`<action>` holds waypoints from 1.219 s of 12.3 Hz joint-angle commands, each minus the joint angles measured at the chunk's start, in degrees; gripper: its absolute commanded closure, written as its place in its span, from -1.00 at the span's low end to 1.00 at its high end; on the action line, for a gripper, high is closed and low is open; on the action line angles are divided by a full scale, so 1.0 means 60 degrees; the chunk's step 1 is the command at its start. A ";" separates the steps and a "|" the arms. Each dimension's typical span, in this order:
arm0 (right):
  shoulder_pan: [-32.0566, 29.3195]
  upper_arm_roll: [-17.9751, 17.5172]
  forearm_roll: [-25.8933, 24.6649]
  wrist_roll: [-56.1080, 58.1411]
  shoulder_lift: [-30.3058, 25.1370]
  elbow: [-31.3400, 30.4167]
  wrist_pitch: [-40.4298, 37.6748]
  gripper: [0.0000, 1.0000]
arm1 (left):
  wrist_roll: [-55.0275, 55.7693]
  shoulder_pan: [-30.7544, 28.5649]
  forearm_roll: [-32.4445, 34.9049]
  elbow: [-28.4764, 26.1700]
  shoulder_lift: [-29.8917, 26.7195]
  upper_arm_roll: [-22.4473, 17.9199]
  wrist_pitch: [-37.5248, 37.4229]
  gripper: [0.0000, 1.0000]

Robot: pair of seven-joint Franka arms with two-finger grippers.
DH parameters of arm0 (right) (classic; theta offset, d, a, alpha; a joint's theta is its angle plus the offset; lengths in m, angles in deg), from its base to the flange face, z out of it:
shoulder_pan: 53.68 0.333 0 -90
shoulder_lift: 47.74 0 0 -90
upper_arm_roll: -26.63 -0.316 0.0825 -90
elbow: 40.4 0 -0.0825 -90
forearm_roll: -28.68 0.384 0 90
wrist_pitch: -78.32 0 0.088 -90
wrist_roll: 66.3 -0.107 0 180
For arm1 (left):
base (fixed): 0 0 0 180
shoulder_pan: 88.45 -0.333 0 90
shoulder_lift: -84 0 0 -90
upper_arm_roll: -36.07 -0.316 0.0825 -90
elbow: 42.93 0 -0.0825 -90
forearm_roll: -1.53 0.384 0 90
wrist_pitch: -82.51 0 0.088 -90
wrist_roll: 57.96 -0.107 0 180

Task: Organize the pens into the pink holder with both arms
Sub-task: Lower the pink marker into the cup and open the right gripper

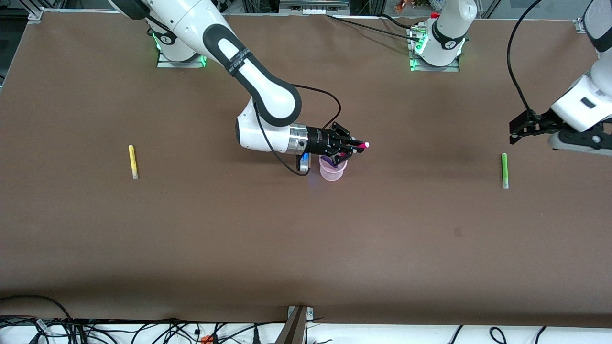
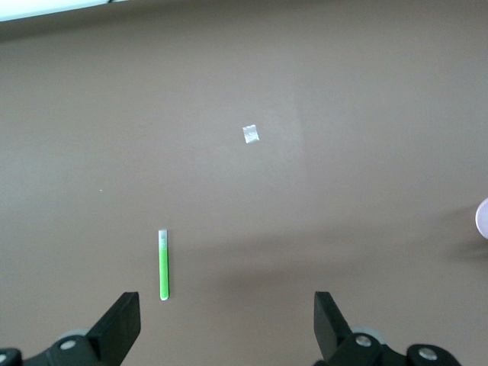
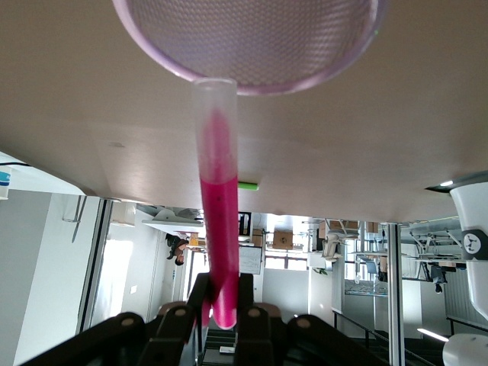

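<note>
Right gripper (image 1: 353, 148) pinches the magenta-pink pen (image 3: 217, 229) pointing down at a slant, its pale tip over the rim of the pink holder (image 1: 332, 171) mid-table; a purple pen seems already inside. Left gripper (image 2: 227, 324) hovers spread, waiting near the green pen (image 1: 504, 170), which lies lengthwise toward the front camera.

The pink holder (image 1: 332, 169), a small translucent cup, stands upright near the middle of the table with something dark purple showing inside it. The magenta-pink pen (image 1: 359, 145) is clamped in the right gripper (image 1: 351, 146) just over the cup, pointing down at a slant, its pale tip (image 3: 215, 99) by the rim. The yellow pen (image 1: 133, 161) lies flat toward the right arm's end of the table. The green pen (image 1: 504, 170) lies flat toward the left arm's end, under the open left gripper (image 2: 227, 324)
</note>
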 commanded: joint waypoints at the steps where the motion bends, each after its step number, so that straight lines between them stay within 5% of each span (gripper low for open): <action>1: 0.0081 0.0004 0.0479 0.0654 0.0280 0.0267 0.0046 1.00 | 0.0460 -0.0167 -0.0132 -0.0421 -0.0325 0.0019 0.0590 -1.00; 7: -0.0050 0.0018 0.0714 0.1344 0.0618 0.0253 -0.0027 1.00 | 0.1413 -0.0344 -0.0104 -0.0318 -0.0501 0.0283 -0.0287 -1.00; 10: -0.0182 0.0033 0.0714 0.1359 0.0735 0.0252 -0.0057 0.49 | 0.1412 -0.0344 -0.0119 -0.0289 -0.0486 0.0283 -0.0287 -1.00; 15: -0.0314 0.0033 0.0700 0.1286 0.0633 0.0282 -0.0071 0.16 | 0.1412 -0.0431 -0.0148 -0.0230 -0.0486 0.0283 -0.0302 -1.00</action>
